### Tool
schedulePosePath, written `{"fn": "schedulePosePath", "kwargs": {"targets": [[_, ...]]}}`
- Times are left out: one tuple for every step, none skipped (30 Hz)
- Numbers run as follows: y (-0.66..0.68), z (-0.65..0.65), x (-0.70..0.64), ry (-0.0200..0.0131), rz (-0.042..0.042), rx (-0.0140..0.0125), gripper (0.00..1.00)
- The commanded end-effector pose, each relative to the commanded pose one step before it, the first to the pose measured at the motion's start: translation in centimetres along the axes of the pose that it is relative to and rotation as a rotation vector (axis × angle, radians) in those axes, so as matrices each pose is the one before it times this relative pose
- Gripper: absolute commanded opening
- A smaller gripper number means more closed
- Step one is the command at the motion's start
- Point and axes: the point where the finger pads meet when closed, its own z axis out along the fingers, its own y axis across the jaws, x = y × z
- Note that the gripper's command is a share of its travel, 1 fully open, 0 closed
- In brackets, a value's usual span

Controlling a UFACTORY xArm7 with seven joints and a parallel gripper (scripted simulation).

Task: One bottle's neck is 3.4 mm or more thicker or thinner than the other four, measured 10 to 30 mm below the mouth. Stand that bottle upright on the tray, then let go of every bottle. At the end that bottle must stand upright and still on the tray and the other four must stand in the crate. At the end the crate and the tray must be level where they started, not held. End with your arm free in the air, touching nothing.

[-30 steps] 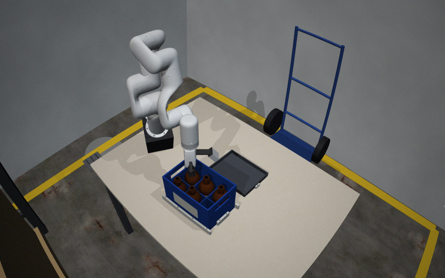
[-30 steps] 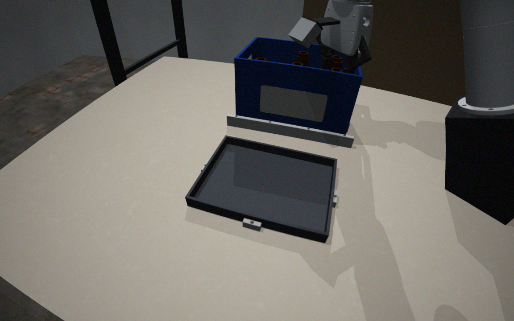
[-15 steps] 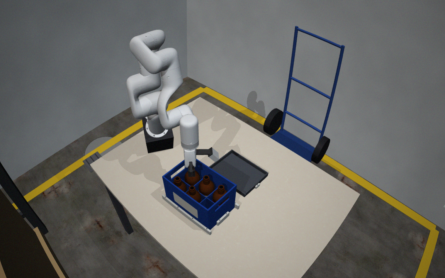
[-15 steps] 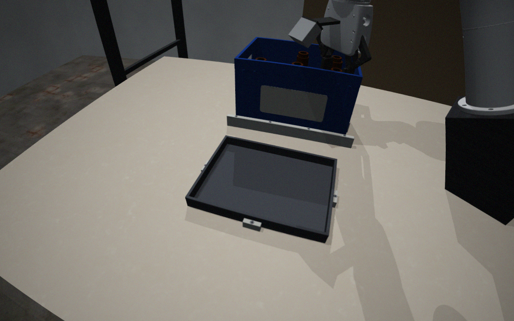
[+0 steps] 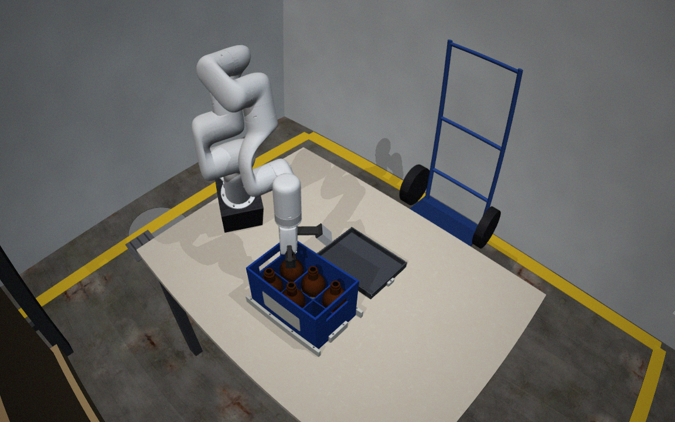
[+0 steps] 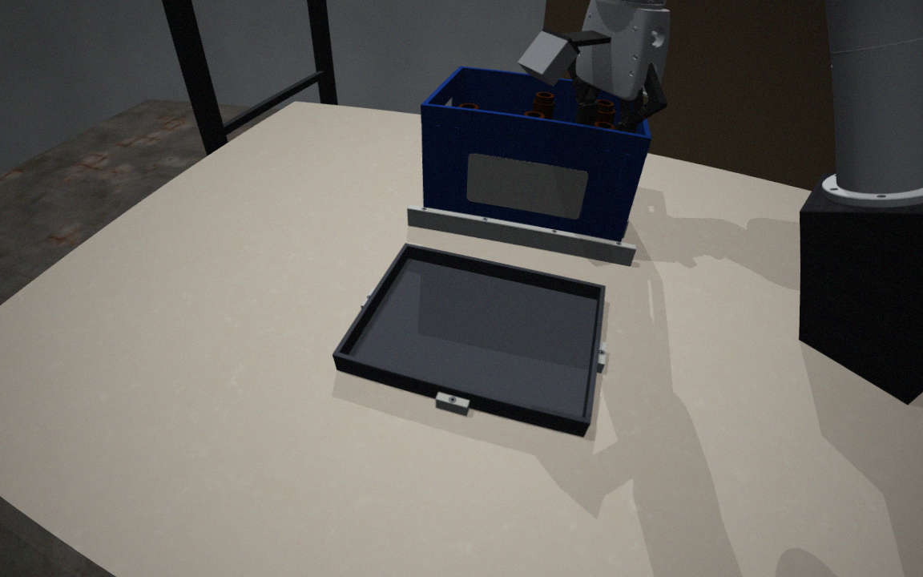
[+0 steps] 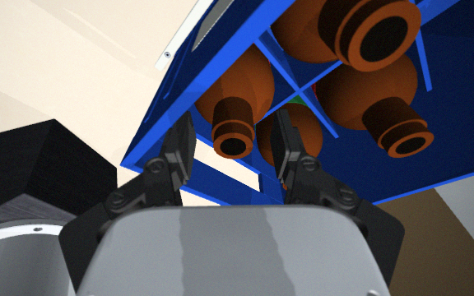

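Note:
The blue crate (image 5: pixel 309 327) (image 6: pixel 443 164) (image 7: pixel 237 49) stands level and holds five brown bottles upright. My gripper (image 5: pixel 290 258) (image 6: pixel 608 118) (image 7: pixel 233 124) is open over it, its fingers on either side of the neck of one bottle (image 5: pixel 292 271) (image 7: pixel 241 90), with a gap on both sides. Other bottles (image 5: pixel 270 279) (image 5: pixel 312 283) (image 5: pixel 292 296) (image 5: pixel 334 295) stand around it. In the wrist view the right finger partly hides a neighbouring bottle (image 7: pixel 309 133). One compartment (image 5: pixel 314 306) is empty. The dark tray (image 5: pixel 353 251) (image 6: pixel 508 316) lies level and empty beside the crate. Which neck differs, I cannot tell.
Pale strips (image 5: pixel 282 326) (image 6: pixel 515 234) are fixed along the crate's base, and small blocks (image 5: pixel 390 282) (image 6: pixel 452 403) sit at the tray's edges. The crate's walls and dividers are close around the fingers. The arm's black base block (image 5: pixel 242 217) (image 6: pixel 873 287) stands at the table.

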Motion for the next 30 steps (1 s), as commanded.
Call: {"fn": "schedulePosePath", "kwargs": {"targets": [[0.079,-0.061,0.085,0.00176,-0.00010,-0.00187,0.65],[0.000,0.000,0.000,0.00000,0.00000,0.00000,0.65],[0.000,0.000,0.000,0.00000,0.00000,0.00000,0.65],[0.000,-0.013,0.000,0.00000,0.00000,0.00000,0.65],[0.000,-0.025,0.000,-0.00001,0.00000,0.00000,0.65],[0.001,-0.039,0.000,-0.00001,0.00000,0.00000,0.65],[0.001,-0.055,0.000,-0.00001,0.00000,0.00000,0.65],[0.000,-0.073,0.000,-0.00001,0.00000,0.00000,0.65],[0.000,-0.093,0.000,0.00000,0.00000,0.00000,0.65],[-0.001,-0.113,0.000,0.00002,0.00001,0.00001,0.65],[0.000,-0.135,0.000,0.00000,0.00000,0.00000,0.65],[0.001,-0.157,0.000,-0.00002,-0.00001,-0.00001,0.65],[-0.001,-0.178,0.000,0.00002,0.00001,0.00001,0.65],[0.001,-0.199,0.000,-0.00001,0.00000,0.00000,0.65],[0.000,-0.219,0.000,0.00000,0.00000,0.00000,0.65],[0.000,-0.239,0.000,0.00000,0.00000,0.00000,0.65],[0.000,-0.257,0.000,0.00000,0.00000,0.00000,0.65],[0.001,-0.274,0.000,0.00000,0.00000,0.00000,0.65],[0.000,0.000,0.000,0.00000,0.00000,0.00000,0.65],[0.000,0.000,0.000,0.00000,0.00000,0.00000,0.65],[-0.002,-0.290,-0.001,0.00002,0.00001,0.00001,0.65],[0.002,-0.305,0.001,-0.00001,-0.00001,0.00000,0.65],[0.000,-0.317,0.000,0.00000,0.00000,0.00000,0.65],[-0.002,-0.328,-0.001,0.00001,0.00000,0.00000,0.65],[0.001,-0.338,0.001,0.00000,0.00000,0.00000,0.65],[0.000,-0.344,0.000,0.00000,0.00000,0.00000,0.65],[-0.001,-0.348,0.000,0.00000,0.00000,0.00000,0.65],[-0.001,-0.350,0.000,0.00000,0.00000,0.00000,0.65],[0.001,-0.351,0.001,0.00000,0.00000,0.00000,0.65],[0.000,-0.347,0.000,0.00000,0.00000,0.00000,0.65]]}}
